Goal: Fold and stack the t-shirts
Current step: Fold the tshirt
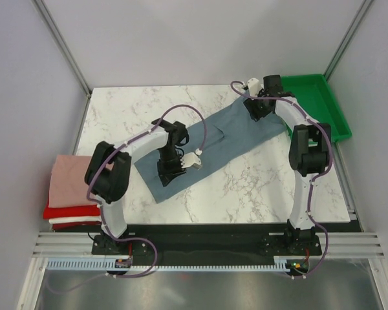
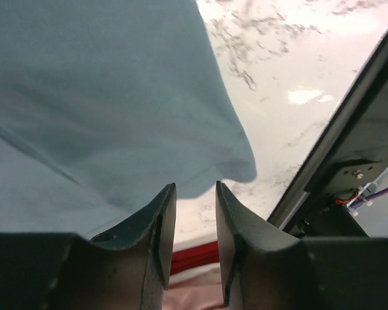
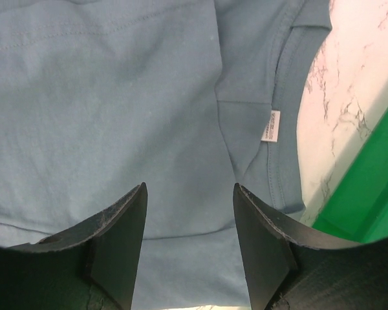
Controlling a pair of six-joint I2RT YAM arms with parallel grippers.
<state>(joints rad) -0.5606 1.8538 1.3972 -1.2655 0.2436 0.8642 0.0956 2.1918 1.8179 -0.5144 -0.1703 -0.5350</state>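
Shirt (image 1: 239, 132), slate blue-grey, one: spread in a long diagonal band across the marble table (image 1: 116, 110), from left of centre up toward the green tray (image 1: 320, 97). Both ends are partly covered by the arms in the top view. Neck end lies under the right gripper (image 3: 189, 190); the collar and a small white label (image 3: 270, 126) show there, print too small to read. Right gripper: fingers wide apart over the cloth, nothing between them; whether the tips touch the fabric cannot be told. Left gripper (image 2: 194, 190): fingers a narrow gap apart, holding nothing, just beside a rounded corner of the shirt's lower end, bare marble beyond. Folded stack at the table's left edge, well apart from the blue one: dusty-pink shirt (image 1: 68, 181) on top, red shirt (image 1: 64, 212) beneath, then a white shirt (image 1: 64, 223), only a sliver showing, and another red one lowest. Stack's right side is cut off by the left arm's elbow. Tray is partly hidden behind the right arm
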